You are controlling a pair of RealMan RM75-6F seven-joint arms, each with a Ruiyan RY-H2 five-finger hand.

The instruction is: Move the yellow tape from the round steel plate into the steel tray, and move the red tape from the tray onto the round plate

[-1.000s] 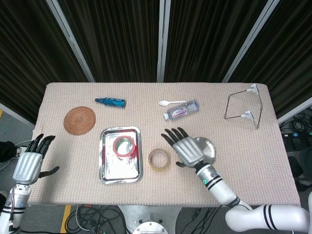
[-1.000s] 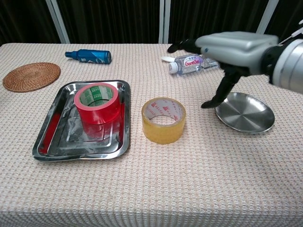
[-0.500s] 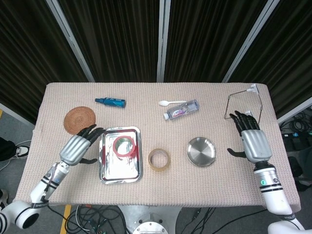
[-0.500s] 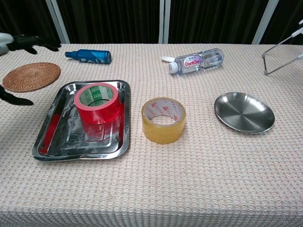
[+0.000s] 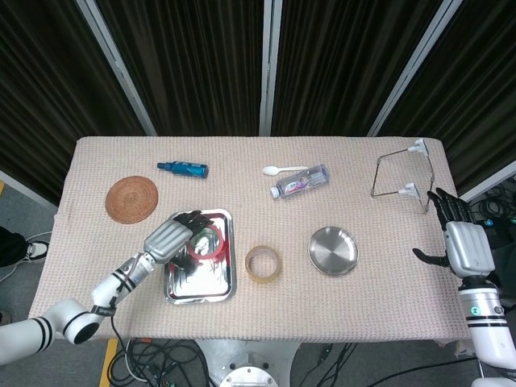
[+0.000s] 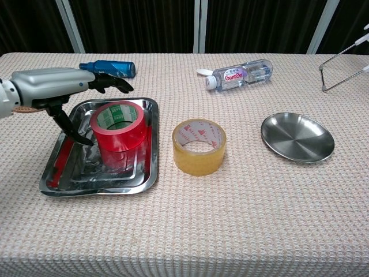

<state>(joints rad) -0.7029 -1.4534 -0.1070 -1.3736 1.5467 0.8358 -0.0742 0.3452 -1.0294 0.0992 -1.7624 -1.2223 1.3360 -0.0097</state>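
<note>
From the chest view I have my left hand hanging over the left part of the steel tray, fingers spread and reaching toward the back rim, thumb pointing down toward the tray floor just left of the red tape. It holds nothing; I see a gap between the thumb and the roll. The red tape stands flat inside the tray, toward its back half, directly to the right of my hand and slightly under the stretched fingers.

The yellow tape lies flat on the tablecloth, between the tray and the round steel plate, near the tray's right edge and apart from the plate. The plate carries nothing.

In the head view my right hand sits well off at the table's right edge, fingers apart and holding nothing, just below the wire rack.

Further back I see a blue bottle beyond my left fingers, a woven coaster, and a clear water bottle lying on its side with a white spoon at its cap end.
</note>
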